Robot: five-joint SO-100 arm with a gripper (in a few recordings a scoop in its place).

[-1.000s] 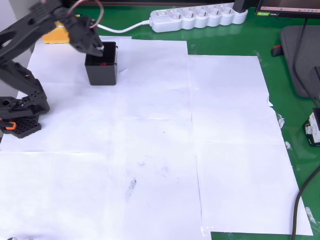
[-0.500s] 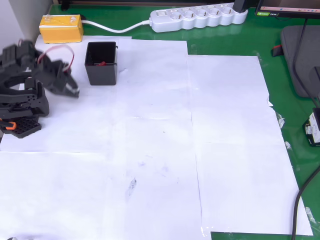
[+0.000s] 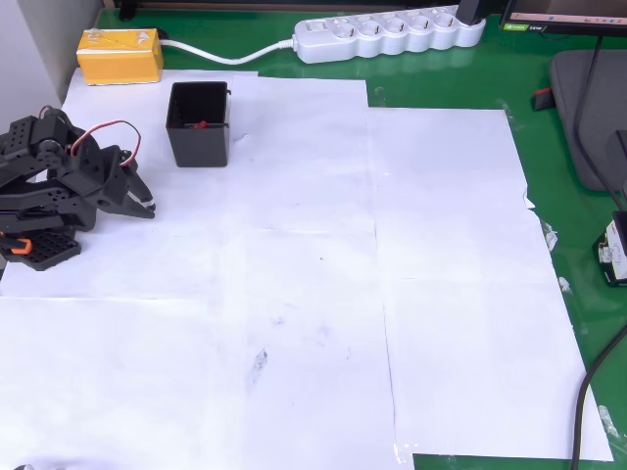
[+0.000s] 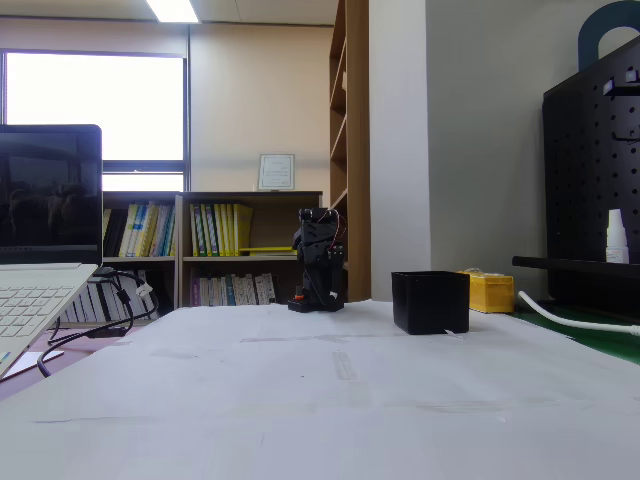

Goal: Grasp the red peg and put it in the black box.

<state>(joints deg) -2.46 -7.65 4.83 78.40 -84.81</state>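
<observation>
Overhead view: the red peg (image 3: 201,124) lies inside the black box (image 3: 198,142) — the gripper (image 3: 145,204), empty, jaws nearly closed, has pulled back from over the box to its base, well apart. Placement looks finished.

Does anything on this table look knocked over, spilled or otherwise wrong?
Nothing stands out. The small square black plastic box stands upright on the white paper sheets, with the tiny dark-red peg inside. The arm's end effector rests folded beside its base. The paper shows only faint smudges.
</observation>
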